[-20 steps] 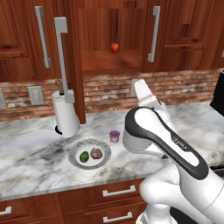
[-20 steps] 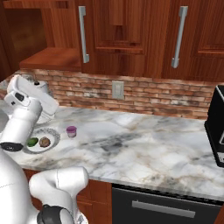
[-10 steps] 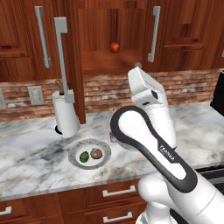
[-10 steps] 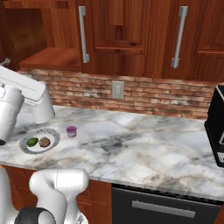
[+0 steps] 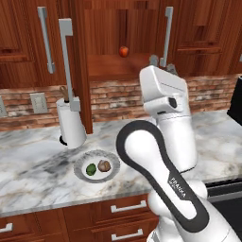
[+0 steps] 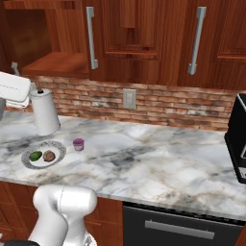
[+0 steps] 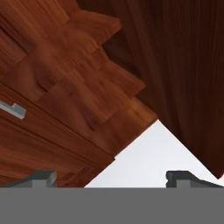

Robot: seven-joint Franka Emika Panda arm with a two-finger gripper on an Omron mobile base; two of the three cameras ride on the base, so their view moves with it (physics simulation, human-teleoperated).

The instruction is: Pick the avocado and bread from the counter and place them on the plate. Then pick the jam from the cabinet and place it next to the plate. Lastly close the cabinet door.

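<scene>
The two-finger gripper (image 5: 159, 62) is standing released with nothing between its tips, at five o'clock of the small red-orange round fruit (image 5: 124, 51).

"FRANKA" on arm (image 5: 177, 186); no other legible txt.

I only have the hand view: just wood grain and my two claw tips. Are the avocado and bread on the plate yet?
Observer: Yes, the avocado and the bread lie side by side on the plate.
Operator: And the jam?
Observer: The jam stands on the counter just beside the plate, not touching it.
Operator: Is the cabinet door shut?
Observer: No, the cabinet door stands open, swung out over the counter.
</scene>
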